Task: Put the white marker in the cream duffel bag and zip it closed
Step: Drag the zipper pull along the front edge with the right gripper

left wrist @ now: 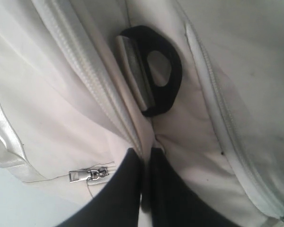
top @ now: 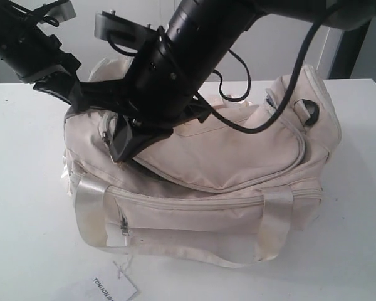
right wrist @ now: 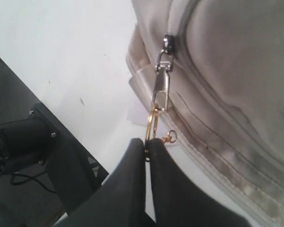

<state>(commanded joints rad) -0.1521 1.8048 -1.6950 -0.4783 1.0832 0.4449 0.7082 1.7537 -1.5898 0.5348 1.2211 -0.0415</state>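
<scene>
Tension explains the arrangement: your left jaws are pressed together on a fold of the cream duffel bag (top: 238,150) at its end seam, just beside the black end ring (left wrist: 166,71). I judge this anchors the soft fabric so the zip has something to pull against. Your right jaws pinch the gold ring (right wrist: 152,124) hanging from the silver zip pull (right wrist: 162,87). The slider sits low on the bag's rounded end, so the pull runs along the track rather than across it. The white marker shows in no view; with the top flap lying down, I judge it is inside, though you cannot confirm that. A shadowed line under the flap near the right jaws leaves the last stretch of the curved zip unclear. Both arms crowd the same end of the bag, and the right arm (top: 175,56) reaches across the middle with its cable (top: 263,125) draped on the flap, so you have little room between them. Any further pull heads right along the zip track, and the table's edge shows beyond that end in the right wrist view. Bare table lies in front, where the paper tag (top: 116,290) rests apart from both arms.
</scene>
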